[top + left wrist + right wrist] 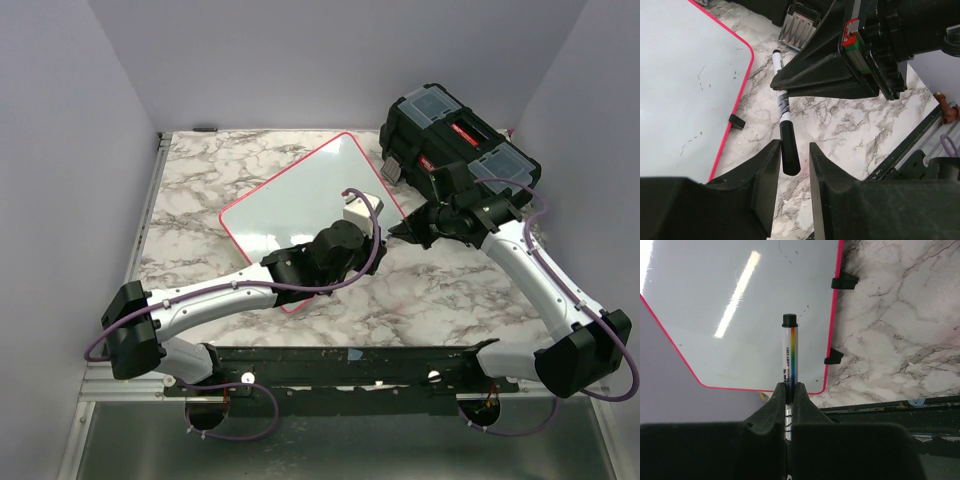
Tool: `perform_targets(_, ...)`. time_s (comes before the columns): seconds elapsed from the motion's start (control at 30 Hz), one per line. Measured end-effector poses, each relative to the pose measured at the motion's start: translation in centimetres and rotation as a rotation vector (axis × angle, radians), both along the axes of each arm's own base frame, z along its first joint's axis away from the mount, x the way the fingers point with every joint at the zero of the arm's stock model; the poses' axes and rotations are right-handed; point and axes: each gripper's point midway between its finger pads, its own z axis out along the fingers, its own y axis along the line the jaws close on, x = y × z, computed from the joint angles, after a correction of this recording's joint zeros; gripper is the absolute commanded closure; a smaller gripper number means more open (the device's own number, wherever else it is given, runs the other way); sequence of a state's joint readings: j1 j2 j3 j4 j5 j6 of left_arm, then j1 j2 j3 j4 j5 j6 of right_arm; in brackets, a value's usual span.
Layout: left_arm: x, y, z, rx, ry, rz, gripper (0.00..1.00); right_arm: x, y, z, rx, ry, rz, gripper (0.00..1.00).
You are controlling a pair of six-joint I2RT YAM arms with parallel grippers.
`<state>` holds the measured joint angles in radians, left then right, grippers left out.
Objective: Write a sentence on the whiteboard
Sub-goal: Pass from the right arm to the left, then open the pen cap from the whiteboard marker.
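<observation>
Whiteboard (pixel 300 205) flat on marble table (pixel 200 170), angled, left of black toolbox (pixel 450 140); I see only faint specks on it. Marker (pixel 785 125) near board's right edge, right gripper (pixel 789 387) clamped on barrel. Left gripper (pixel 794 150) fingers bracket marker's black end, slim gap on one side, not yet clamped.
</observation>
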<state>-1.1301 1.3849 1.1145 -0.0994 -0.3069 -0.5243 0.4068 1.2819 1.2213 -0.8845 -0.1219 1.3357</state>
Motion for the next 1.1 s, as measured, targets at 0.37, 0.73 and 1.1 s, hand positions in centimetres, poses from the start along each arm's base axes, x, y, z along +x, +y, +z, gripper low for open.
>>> perform_targets(0.37,0.4,0.1,-0.6,0.022,-0.007,0.015,1.00,0.1,-0.1,-0.1,-0.002,-0.002,-0.003,0.85)
perform_targets(0.73,0.1,0.3,0.7,-0.008,-0.021,0.009,1.00,0.3,0.0,0.8,-0.026,-0.085,0.070,0.00)
perform_targets(1.1,-1.6,3.7,4.2,-0.094,-0.068,-0.007,1.00,0.9,-0.4,9.9,0.015,-0.620,0.160,0.00)
